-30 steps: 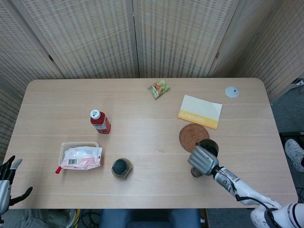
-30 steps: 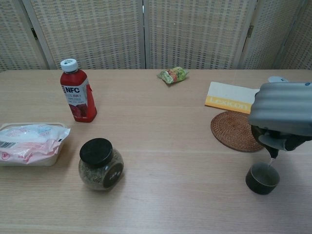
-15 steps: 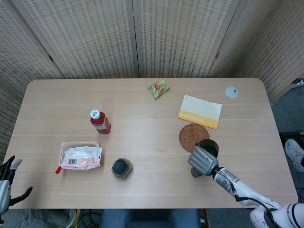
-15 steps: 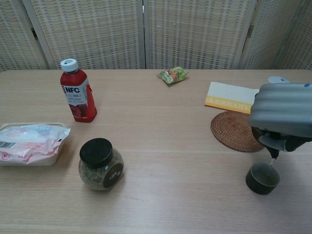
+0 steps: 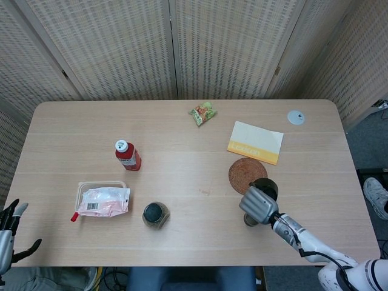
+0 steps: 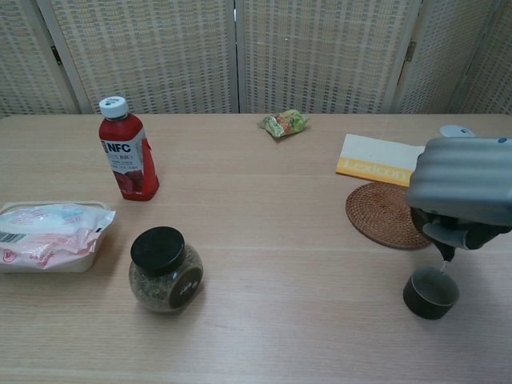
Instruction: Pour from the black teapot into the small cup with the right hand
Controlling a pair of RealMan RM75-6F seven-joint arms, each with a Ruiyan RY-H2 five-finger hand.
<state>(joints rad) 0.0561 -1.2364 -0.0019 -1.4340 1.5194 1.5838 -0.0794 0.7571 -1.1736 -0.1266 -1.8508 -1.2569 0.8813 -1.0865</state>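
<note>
- We find the right hand (image 6: 464,186) clamped on the black teapot (image 5: 265,187).
- Its spout hangs directly above the small cup (image 6: 430,292).

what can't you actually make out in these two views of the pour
- Black teapot: in the chest view the right hand covers most of it; only dark parts show beneath the hand.
- Small cup: its fill level is too small to read in the chest view, and the head view has it mostly under the right hand.
- Left hand: cut off by the head view's lower left edge; absent from the chest view.
</note>
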